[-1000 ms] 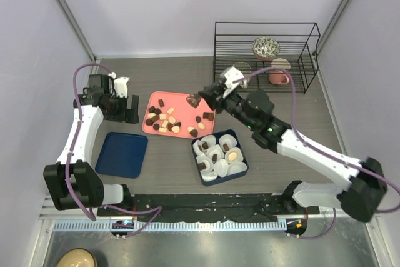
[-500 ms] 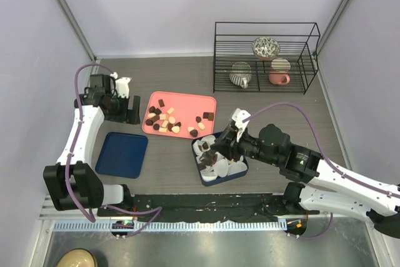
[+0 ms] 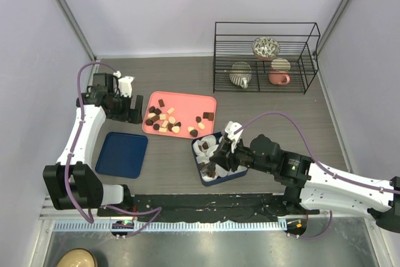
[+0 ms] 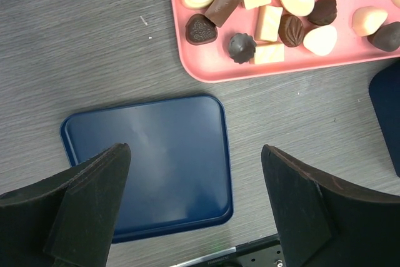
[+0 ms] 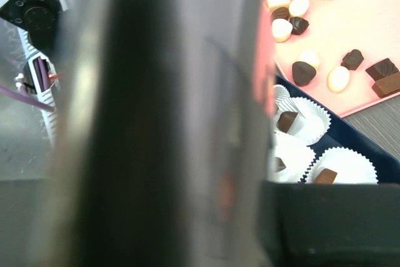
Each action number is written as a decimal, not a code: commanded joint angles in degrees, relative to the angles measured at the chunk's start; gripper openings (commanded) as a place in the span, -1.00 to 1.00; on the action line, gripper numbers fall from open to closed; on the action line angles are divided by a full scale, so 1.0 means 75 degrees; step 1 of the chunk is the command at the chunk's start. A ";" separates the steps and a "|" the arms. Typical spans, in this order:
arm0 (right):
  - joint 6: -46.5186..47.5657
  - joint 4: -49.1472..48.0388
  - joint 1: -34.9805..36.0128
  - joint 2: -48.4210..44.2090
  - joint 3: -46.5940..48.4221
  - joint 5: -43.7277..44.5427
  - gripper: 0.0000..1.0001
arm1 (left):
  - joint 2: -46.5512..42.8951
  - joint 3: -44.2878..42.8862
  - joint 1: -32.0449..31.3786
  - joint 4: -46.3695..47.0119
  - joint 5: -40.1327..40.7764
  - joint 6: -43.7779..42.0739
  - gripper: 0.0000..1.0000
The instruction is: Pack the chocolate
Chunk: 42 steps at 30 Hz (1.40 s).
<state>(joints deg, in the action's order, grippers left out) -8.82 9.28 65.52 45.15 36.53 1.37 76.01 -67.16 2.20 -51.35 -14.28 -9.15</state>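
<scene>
**A:** Where was the chocolate (image 3: pixel 164 119)?

**B:** Mostly on the pink tray (image 3: pixel 187 99), heaped toward its 9 o'clock side, with a smaller group near 4 o'clock. A few pieces already sat in paper cups (image 5: pixel 309 115) inside the blue box (image 3: pixel 237 134), at 4 o'clock from the tray.

**A:** How did you expect it to handle?

**B:** Light, stiff and smooth, I judged, and easy to scuff or chip. I would have pinched a blocky piece across its flat sides and a round one across its widest middle, squeezing gently, since each was far smaller than the fingers.

**A:** And the counts?

**B:** Close to twenty pieces on the tray, though the heap was too crowded for an exact figure. The right wrist view showed three filled cups. There was one tray, one box and one blue lid (image 4: pixel 147 167) at 8 o'clock. One wire rack (image 3: pixel 267 57) at 2 o'clock held a bowl (image 3: pixel 265 47) and two mugs (image 3: pixel 240 75).

**A:** The grippers?

**B:** The left gripper (image 4: pixel 194 151) hung spread wide behind the lid, holding nothing. The right gripper (image 3: pixel 215 166) was low over the box, but a blurred, shiny thing held between its fingers filled its own view, so I could not tell its opening or whether the thing was a piece of chocolate
</scene>
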 commanded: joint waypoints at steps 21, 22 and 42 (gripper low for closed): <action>0.0180 -0.1518 0.0136 -0.0289 -0.0336 0.0791 -0.44 | -0.0127 -0.0222 -0.0082 0.0003 0.0088 0.0036 0.87; 0.0133 -0.1518 0.0136 -0.0266 -0.0371 0.0767 -0.42 | -0.0150 -0.0222 -0.0094 -0.0008 0.0100 0.0024 0.88; 0.0682 -0.1612 0.0253 0.0085 0.0341 0.0954 -0.15 | -0.0197 -0.0257 -0.0094 0.0003 0.0158 -0.0058 1.00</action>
<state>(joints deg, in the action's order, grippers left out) -7.94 1.48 67.02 44.25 32.97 6.04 75.99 -67.29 1.61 -51.51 -13.43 -9.26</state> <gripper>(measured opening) 0.473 0.996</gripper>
